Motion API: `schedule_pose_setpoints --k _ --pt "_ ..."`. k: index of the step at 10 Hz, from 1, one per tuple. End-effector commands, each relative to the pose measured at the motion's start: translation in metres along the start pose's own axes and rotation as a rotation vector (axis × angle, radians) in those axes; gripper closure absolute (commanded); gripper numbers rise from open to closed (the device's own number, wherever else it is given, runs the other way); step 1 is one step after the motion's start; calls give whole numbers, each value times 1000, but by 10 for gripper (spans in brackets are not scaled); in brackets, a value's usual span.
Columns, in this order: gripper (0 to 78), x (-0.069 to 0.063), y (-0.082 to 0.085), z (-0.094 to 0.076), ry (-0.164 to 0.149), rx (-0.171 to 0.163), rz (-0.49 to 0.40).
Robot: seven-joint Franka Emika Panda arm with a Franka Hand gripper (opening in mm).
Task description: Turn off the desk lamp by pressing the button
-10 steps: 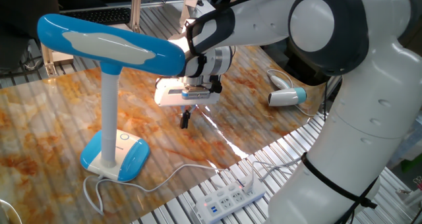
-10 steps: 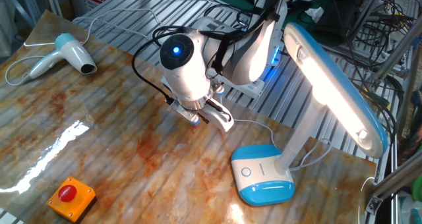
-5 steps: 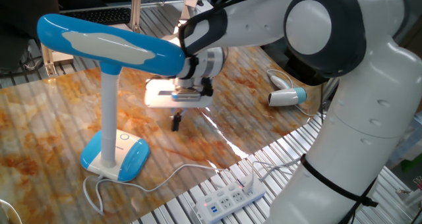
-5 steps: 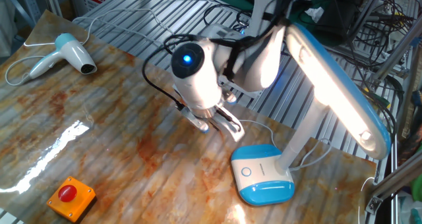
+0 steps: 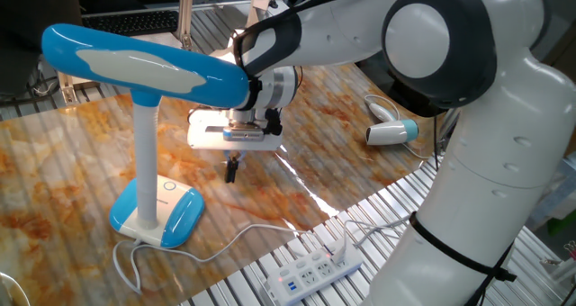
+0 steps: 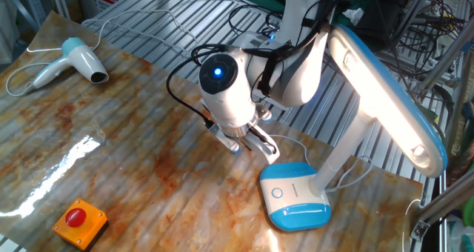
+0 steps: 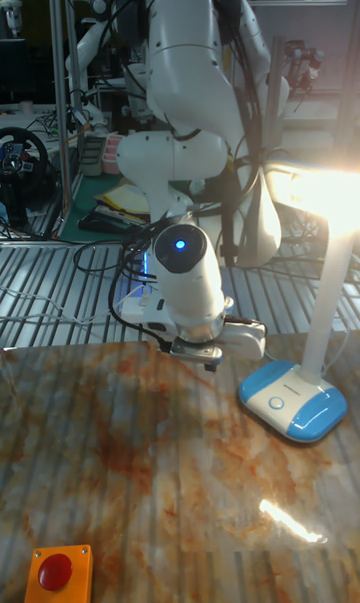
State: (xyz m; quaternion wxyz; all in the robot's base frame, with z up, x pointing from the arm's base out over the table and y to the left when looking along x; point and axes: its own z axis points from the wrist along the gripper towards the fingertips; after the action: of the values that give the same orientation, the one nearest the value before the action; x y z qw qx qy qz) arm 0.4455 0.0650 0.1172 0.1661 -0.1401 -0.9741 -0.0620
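On the marbled orange tabletop (image 6: 111, 156), the white Franka arm (image 5: 432, 54) reaches across from the far side, and its bulk covers much of the scene in the tall fixed view. The desk lamp (image 6: 370, 96) stands at the table's edge, its long blue head lit and glaring so strongly in the tall fixed view that the head's outline washes out there. Its rounded blue-and-white base (image 6: 295, 196) rests flat on the table, with a white cord trailing off behind it. The gripper (image 5: 231, 169) hangs above the table just beside the lamp base, apart from it. In one fixed view only a dark tip shows below the white hand body, partly behind the lamp head; the fingers are closed. The button (image 6: 277, 193) sits flush on the white face of the base, near the gripper and lower than it, with nothing touching it. A white power strip (image 5: 310, 272) lies on the slatted frame. A hair dryer (image 6: 78, 59) lies well apart, as does an orange box with a red button (image 6: 79, 221).
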Motion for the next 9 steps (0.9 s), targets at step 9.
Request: schedule_pose_setpoints --k 9 --pt "776 -3 36 4 128 53 -171"
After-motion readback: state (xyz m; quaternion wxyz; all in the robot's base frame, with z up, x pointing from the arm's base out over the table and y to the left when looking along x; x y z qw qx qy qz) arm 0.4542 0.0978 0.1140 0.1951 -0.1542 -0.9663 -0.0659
